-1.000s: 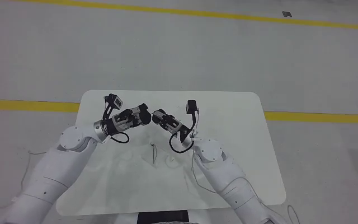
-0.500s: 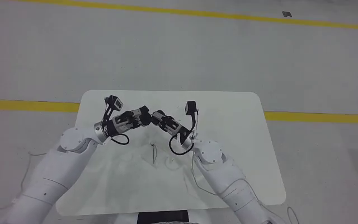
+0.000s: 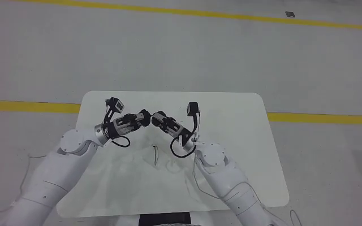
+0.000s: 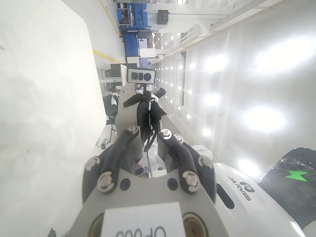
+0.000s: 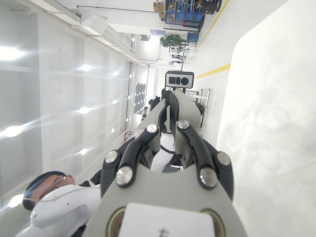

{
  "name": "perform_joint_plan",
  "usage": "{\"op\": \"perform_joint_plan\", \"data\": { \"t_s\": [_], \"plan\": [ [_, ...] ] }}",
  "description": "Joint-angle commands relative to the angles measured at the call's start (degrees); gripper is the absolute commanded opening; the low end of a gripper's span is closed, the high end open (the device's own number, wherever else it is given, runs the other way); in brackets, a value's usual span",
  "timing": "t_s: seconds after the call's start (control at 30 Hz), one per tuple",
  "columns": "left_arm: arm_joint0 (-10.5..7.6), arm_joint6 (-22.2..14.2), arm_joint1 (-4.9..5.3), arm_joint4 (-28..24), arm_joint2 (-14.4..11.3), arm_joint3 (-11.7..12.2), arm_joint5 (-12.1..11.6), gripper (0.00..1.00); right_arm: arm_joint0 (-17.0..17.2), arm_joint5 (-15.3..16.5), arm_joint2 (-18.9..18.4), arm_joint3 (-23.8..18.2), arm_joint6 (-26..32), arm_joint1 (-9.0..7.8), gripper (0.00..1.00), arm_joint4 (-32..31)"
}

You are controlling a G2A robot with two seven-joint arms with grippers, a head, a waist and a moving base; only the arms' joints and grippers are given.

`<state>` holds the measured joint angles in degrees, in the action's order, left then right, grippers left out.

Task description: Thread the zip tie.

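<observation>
Top view: the left pincer (image 3: 145, 118) and right pincer (image 3: 158, 118) meet tip to tip above the middle of the bench (image 3: 237, 113), both raised off it. That facing pose probably lets one end of a tie be fed into what the other holds. A thin dark strip (image 3: 154, 151) lies on the bench nearer the robot, apart from both pincers. It may be the zip tie, but I cannot tell.

Left wrist view: the left pincer (image 4: 145, 99) is clenched, its dark pads pressed close and aimed straight at the other arm's wrist camera. Whether a tie sits between them is too fine to make out.

Right wrist view: the right pincer (image 5: 169, 97) is likewise clenched and lined up along the same axis, with the bench (image 5: 271, 75) off to one side. The alignment suggests the threading is being set up.
</observation>
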<state>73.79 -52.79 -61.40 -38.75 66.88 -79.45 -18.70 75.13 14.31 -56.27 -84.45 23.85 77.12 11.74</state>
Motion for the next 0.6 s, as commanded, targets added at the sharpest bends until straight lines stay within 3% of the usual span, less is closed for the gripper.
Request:
{"op": "perform_joint_plan", "data": {
  "t_s": [0.0, 0.1, 0.13, 0.17, 0.37, 0.47, 0.53, 0.57],
  "plan": [
    [0.00, -0.15, 0.02, 0.00, 0.02, 0.00, 0.09, 0.00, 0.16, 0.00, -0.12, -0.19, -0.02, -0.02, 0.00, -0.05],
    [0.02, -0.45, 0.05, -0.10, 0.02, 0.00, 0.23, 0.00, 0.44, 0.24, -0.23, -0.45, 0.20, -0.04, 0.00, 0.01],
    [0.05, -0.54, 0.06, -0.16, 0.03, -0.02, 0.24, 0.00, 0.51, 0.29, -0.28, -0.51, 0.22, -0.04, 0.04, 0.08],
    [0.10, -0.67, 0.09, -0.23, 0.12, -0.02, 0.24, 0.00, 0.64, 0.39, -0.43, -0.60, -0.04, -0.04, 1.00, 0.26],
    [1.12, -3.94, 0.89, -0.98, 2.92, -0.08, 0.72, 0.00, 1.73, 0.53, -2.77, -0.66, 3.46, -0.51, 1.00, 4.16],
    [1.24, -8.65, 1.44, -2.67, 4.73, 0.44, 1.82, 0.00, 1.95, -3.39, -4.03, 0.29, 11.82, -0.91, 1.00, 11.70],
    [0.07, -13.49, 2.10, -0.96, 5.99, 1.34, 4.12, 0.00, 1.97, -4.29, -4.22, 0.51, 12.89, -0.94, 1.00, 13.21],
    [-0.38, -13.83, 2.33, 0.41, 6.63, 1.46, 4.03, 0.00, 1.97, -4.29, -4.22, 0.51, 12.89, -0.94, 1.00, 13.21]
  ]
}}
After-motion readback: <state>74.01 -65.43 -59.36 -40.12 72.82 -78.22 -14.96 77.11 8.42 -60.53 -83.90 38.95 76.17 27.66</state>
